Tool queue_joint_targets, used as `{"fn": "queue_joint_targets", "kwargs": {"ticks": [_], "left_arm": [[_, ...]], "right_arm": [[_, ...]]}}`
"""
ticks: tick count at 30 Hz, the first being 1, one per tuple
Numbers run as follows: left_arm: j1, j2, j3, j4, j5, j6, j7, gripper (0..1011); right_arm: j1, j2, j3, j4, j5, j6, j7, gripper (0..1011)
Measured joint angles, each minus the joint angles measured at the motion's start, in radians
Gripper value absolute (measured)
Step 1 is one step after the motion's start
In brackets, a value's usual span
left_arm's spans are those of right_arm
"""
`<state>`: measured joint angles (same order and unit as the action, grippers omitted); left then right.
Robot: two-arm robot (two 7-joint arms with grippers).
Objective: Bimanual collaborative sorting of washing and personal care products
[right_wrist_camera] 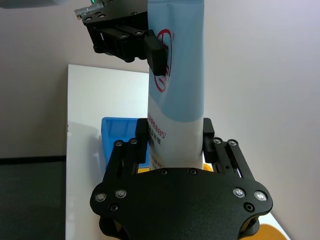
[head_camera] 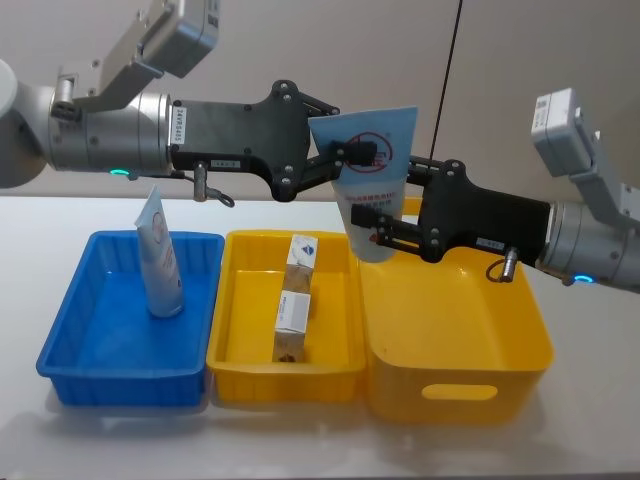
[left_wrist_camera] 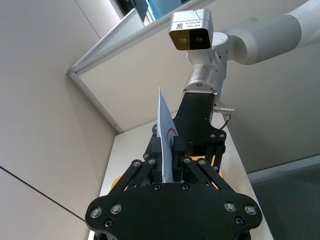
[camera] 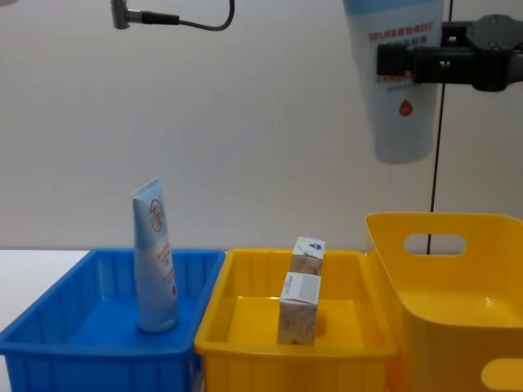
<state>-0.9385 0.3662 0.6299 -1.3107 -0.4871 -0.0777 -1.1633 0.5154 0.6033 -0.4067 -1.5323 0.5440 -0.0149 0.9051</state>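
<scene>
We see a tall pale blue-white tube [head_camera: 362, 190] with a red round logo, held cap-down in the air above the edge where the yellow tray [head_camera: 245, 330] meets the deep yellow bin [head_camera: 450, 320]. Our left gripper [head_camera: 357, 153] is clamped on its wide upper end at the logo; our right gripper [head_camera: 383, 230] is closing lower, on the red text. A second tube [head_camera: 160, 258] stands in the blue bin [head_camera: 90, 330]; a front carton [head_camera: 292, 318] and a back carton [head_camera: 301, 252] stand in the tray. White table [head_camera: 590, 430], plain beige wall [head_camera: 500, 60]

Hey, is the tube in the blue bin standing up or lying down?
Standing up. The tube rests cap-down on the floor of the blue bin, its flat end pointing up.
</scene>
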Motion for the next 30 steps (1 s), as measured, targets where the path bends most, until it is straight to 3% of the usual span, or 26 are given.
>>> {"fn": "queue_joint_targets", "kwargs": {"ticks": [7,18,22,30], "left_arm": [[0.000,0.000,0.000,0.000,0.000,0.000,0.000,108],[0.000,0.000,0.000,0.000,0.000,0.000,0.000,118],[0.000,0.000,0.000,0.000,0.000,0.000,0.000,199],[0.000,0.000,0.000,0.000,0.000,0.000,0.000,454]], "right_arm": [[0.003,-0.002,-0.003,0.003,-0.002,-0.001,0.000,404],[0.004,-0.003,-0.005,0.006,-0.003,-0.001,0.001,296],[0.005,-0.003,-0.005,0.006,-0.003,-0.001,0.001,268],[0.005,-0.003,-0.006,0.007,-0.004,-0.001,0.002,211]]}}
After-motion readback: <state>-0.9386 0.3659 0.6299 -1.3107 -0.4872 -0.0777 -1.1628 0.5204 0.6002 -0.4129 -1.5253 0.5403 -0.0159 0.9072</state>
